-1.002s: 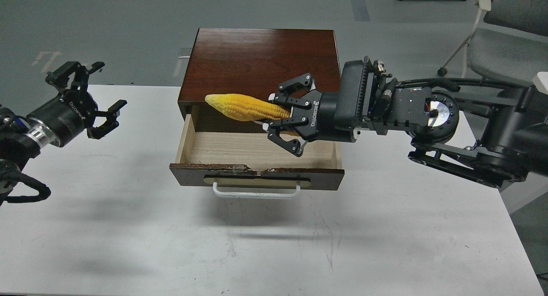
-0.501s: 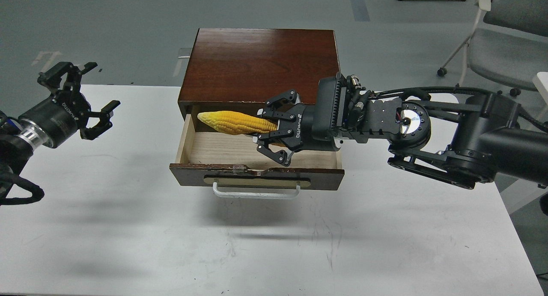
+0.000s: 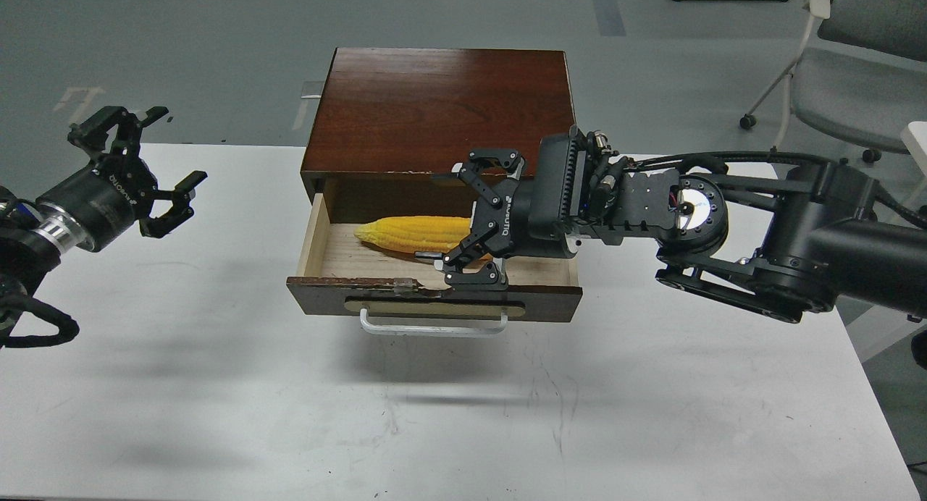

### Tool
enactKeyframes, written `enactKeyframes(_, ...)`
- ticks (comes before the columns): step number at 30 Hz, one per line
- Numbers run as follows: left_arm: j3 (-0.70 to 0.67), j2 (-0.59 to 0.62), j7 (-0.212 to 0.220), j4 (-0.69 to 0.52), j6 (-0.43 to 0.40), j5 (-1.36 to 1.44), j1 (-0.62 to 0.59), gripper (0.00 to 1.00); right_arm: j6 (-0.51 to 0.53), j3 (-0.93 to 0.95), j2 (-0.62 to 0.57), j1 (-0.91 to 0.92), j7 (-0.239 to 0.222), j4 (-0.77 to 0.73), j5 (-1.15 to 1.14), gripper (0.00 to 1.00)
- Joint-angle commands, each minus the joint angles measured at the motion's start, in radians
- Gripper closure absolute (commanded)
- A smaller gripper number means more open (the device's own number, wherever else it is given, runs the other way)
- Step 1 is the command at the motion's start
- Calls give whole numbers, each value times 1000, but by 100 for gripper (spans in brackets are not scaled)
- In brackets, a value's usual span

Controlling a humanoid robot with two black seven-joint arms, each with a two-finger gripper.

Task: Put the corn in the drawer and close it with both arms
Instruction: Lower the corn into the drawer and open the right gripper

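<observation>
The yellow corn (image 3: 413, 233) lies on the pale wood floor of the open drawer (image 3: 340, 258), tapered end to the left. The drawer's dark front with its white bar handle (image 3: 433, 325) faces me. My right gripper (image 3: 463, 222) hangs over the drawer's right half with its fingers spread wide apart, one above the corn's thick end and one in front of it, not gripping it. My left gripper (image 3: 156, 164) is open and empty, above the table's left part, well away from the drawer.
The dark reddish-brown cabinet shell (image 3: 442, 103) stands at the back of the white table (image 3: 463, 414). A grey chair (image 3: 854, 74) stands on the floor at the far right, beyond the table's right edge.
My right gripper moved left and down over the drawer, then opened. The corn dropped from it onto the drawer floor. The left arm barely moved.
</observation>
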Motion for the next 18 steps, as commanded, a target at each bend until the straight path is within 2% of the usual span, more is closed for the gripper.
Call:
enactKeyframes(1, 0, -1, 2, 0, 0, 1, 0, 2, 0, 8, 4, 1, -2, 6, 0, 4)
enactKeyframes(5, 0, 0, 2, 0, 0, 1, 0, 2, 3, 82, 36, 6, -17, 15, 57, 3)
enactKeyframes(8, -5, 2, -1, 0, 0, 0, 0, 2, 14, 154, 61, 16, -63, 18, 222, 3)
enactKeyframes(10, -8, 3, -4, 5, 0, 0, 0, 2, 35, 192, 67, 41, -116, 24, 365, 3)
enactKeyframes(12, -8, 5, -24, 8, 0, 0, 0, 2, 93, 244, 58, 85, -187, 38, 625, 3)
enactKeyframes(14, -8, 6, -36, 9, 0, 0, 0, 2, 121, 280, 56, 99, -227, 39, 780, 3)
enactKeyframes(15, -8, 6, -49, 11, 0, 1, -2, 2, 144, 329, 53, 107, -277, 38, 938, 3)
enactKeyframes(16, -8, 6, -53, 11, 0, 1, -2, 2, 153, 353, 51, 107, -305, 36, 1011, 3)
enactKeyframes(18, -8, 8, -72, 11, 0, 6, -3, 2, 184, 448, 7, 99, -409, 27, 1281, 3)
